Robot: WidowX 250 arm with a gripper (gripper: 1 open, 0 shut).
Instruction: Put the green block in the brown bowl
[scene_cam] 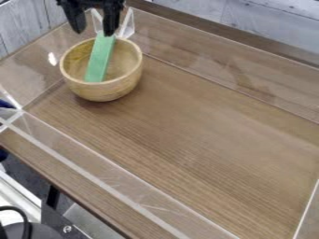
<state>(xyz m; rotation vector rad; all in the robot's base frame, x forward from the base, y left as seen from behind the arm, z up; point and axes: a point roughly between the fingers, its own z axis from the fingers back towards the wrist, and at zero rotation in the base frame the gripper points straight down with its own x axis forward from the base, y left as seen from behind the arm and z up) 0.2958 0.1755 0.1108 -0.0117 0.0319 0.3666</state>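
The green block [101, 57] leans inside the brown bowl [103, 88] on the worktop [200, 131]; the tool [96, 21] hangs open above, gripping nothing.

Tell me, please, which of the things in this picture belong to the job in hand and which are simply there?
Part of the job:
- green block, leaning in the bowl, its top end at the far rim
- brown bowl
- claw, open, above the block's top end

Simply there:
- wooden table
- clear walls around it
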